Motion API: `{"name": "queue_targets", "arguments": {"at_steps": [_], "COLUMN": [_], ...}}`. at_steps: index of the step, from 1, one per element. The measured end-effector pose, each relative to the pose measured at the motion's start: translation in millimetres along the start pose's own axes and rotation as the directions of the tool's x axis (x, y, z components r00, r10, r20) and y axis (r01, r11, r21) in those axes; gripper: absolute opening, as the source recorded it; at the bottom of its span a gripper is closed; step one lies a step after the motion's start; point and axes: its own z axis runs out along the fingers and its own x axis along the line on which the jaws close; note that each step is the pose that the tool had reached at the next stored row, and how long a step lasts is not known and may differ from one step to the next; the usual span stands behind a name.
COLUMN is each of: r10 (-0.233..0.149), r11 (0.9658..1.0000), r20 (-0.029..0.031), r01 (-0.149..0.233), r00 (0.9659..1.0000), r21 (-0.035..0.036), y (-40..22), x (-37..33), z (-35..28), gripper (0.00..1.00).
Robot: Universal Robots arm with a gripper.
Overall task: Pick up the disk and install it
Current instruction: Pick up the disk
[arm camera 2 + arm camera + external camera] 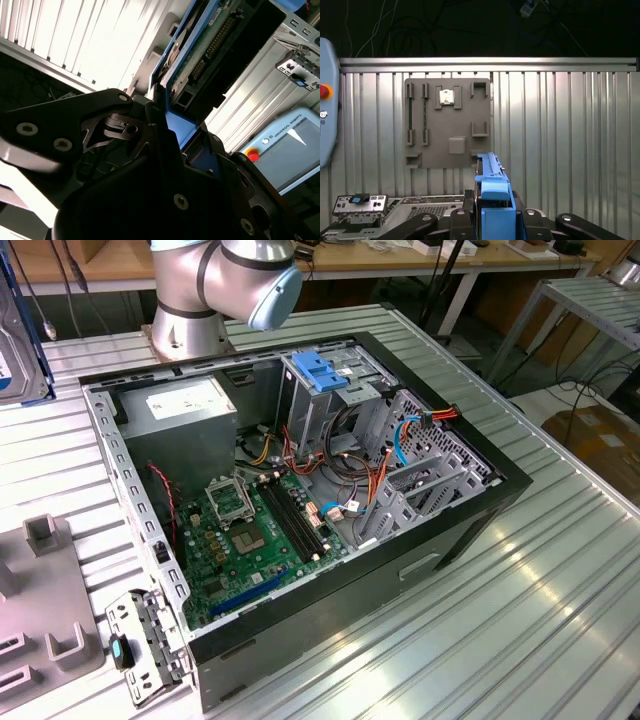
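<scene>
A: Is the gripper (492, 222) holding anything?
B: Yes, its fingers (519, 212) clamp the disk (492, 185) between them, edge-on, its blue rail sticking out past the fingertips.
A: And beyond it?
B: A grey fixture plate (447, 122) lies on the ribbed table (570, 140), well apart from the fingers.

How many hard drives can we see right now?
1. The hard drive sits clamped in the gripper, seen in both wrist views and at the exterior view's left edge. The blue-topped cage in the computer case could hide more.
</scene>
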Motion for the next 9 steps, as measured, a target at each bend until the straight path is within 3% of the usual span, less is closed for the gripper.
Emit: {"name": "queue_targets", "arguments": {"at_steps": [9], "r10": [0.000], "r11": [1.0000], "r20": [0.0000], "r01": [0.000], "r00": [1.0000], "r21": [0.0000], "y": [-10.2], "x": [1.0], "z": [-0.1], "gripper": [0.37]}}
